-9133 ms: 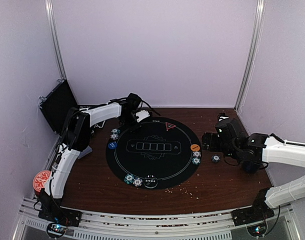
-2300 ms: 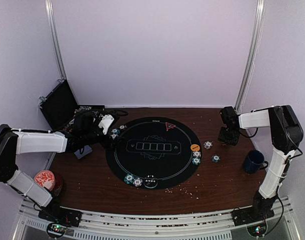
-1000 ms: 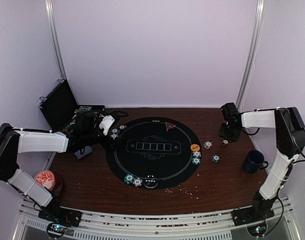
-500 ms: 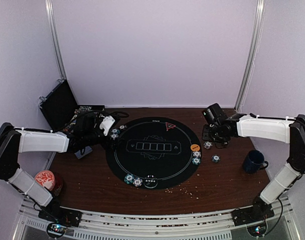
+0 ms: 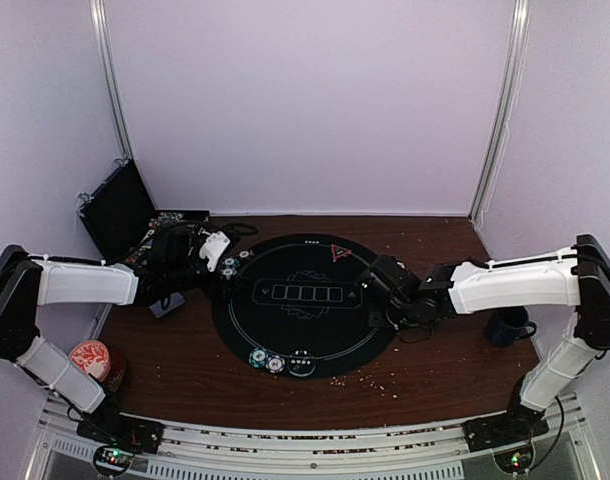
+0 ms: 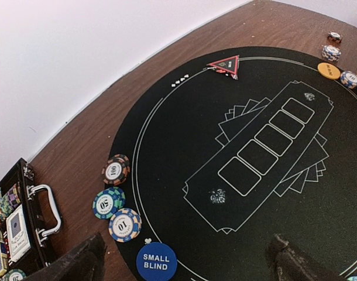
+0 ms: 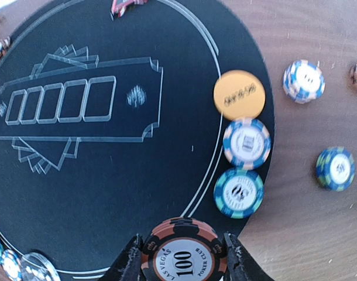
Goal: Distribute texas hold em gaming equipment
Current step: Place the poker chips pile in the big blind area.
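My right gripper [image 7: 184, 257] is shut on an orange-and-black "100" poker chip [image 7: 184, 253], held low over the right rim of the round black mat [image 5: 305, 330]. Ahead of it lie an orange button [image 7: 239, 95] and two striped chips [image 7: 247, 143] [image 7: 239, 193] on the mat's edge. My right gripper [image 5: 383, 300] hides these in the top view. My left gripper [image 6: 184, 266] is open above the mat's left side, near the blue "SMALL BLIND" button [image 6: 155, 261] and three chips [image 6: 115, 170]. A red triangle marker [image 5: 338, 252] sits at the mat's far edge.
Loose chips [image 7: 304, 80] [image 7: 335, 168] lie on the wood right of the mat. An open black case [image 6: 20, 228] with cards and chips stands at the left. A dark blue mug [image 5: 507, 325] is behind the right arm, a red-topped can [image 5: 85, 358] at the near left.
The right arm has swung from the back right of the table leftward and nearer, to the mat's right edge, carrying the "100" chip. The left arm has stayed still.
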You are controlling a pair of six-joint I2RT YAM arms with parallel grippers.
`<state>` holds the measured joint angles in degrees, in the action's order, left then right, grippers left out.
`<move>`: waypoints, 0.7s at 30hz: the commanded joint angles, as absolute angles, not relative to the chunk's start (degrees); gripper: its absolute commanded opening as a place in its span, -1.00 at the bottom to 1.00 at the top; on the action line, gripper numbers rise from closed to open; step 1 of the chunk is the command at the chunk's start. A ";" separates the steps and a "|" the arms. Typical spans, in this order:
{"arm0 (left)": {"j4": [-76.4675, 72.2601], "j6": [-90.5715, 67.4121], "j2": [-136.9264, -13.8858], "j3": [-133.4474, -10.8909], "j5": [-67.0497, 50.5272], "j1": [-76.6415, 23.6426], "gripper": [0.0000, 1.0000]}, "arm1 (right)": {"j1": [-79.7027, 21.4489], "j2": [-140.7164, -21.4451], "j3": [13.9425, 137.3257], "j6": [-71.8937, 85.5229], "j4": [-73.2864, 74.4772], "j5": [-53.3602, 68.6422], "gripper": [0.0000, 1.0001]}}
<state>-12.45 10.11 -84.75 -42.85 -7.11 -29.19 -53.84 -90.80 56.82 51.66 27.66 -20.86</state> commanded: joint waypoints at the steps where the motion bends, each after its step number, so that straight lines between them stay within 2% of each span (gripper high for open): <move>1: -14.94 9.65 -84.72 -44.30 -6.75 -28.78 0.96 | -56.09 -92.29 55.22 56.66 28.16 -23.18 -0.28; 21: -14.85 9.64 -85.17 -44.47 -6.80 -28.83 0.96 | -56.24 -99.21 54.53 56.83 25.93 -23.75 -0.27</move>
